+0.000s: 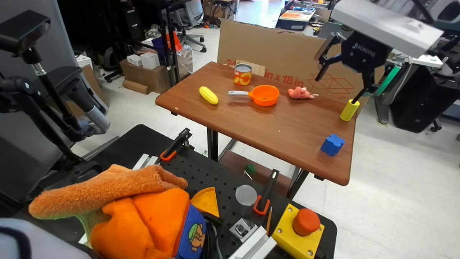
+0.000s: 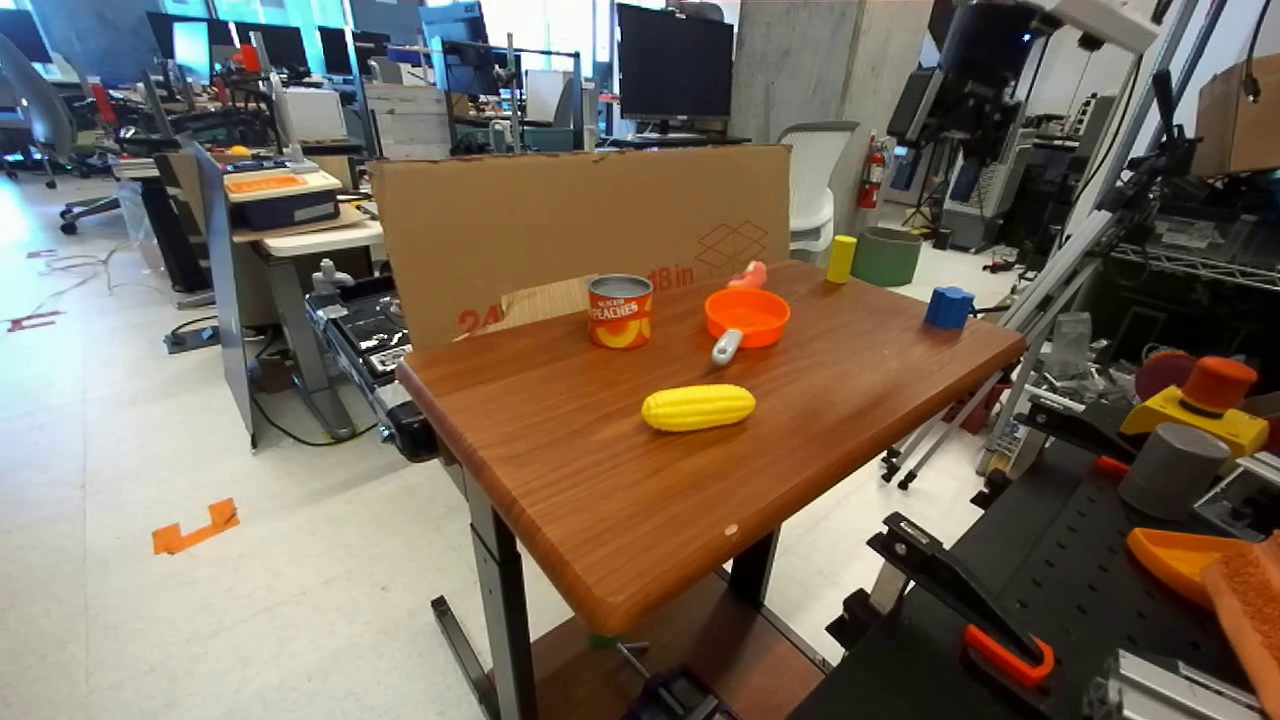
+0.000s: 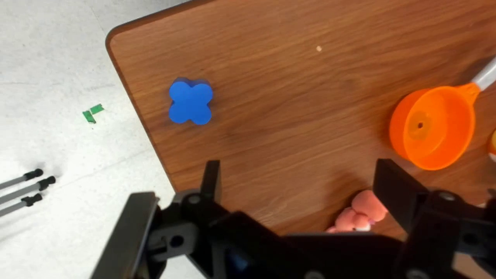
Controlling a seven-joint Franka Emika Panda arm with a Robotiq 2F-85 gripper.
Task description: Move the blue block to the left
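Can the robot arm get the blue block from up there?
Probably yes: nothing covers the four-lobed blue block, and the gripper hangs open, though it would have to move across and down first.

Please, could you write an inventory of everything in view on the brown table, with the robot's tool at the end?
blue block: one, blue, near a corner of the table
yellow block: one, yellow, at the blue block's end
can: one, red and orange, near the cardboard
pink toy: one, pink, near the cardboard
pan: one, orange, grey-handled, roughly between can and pink toy
corn: one, yellow, towards the end opposite the blocks
tool: one, black, open, raised above table height
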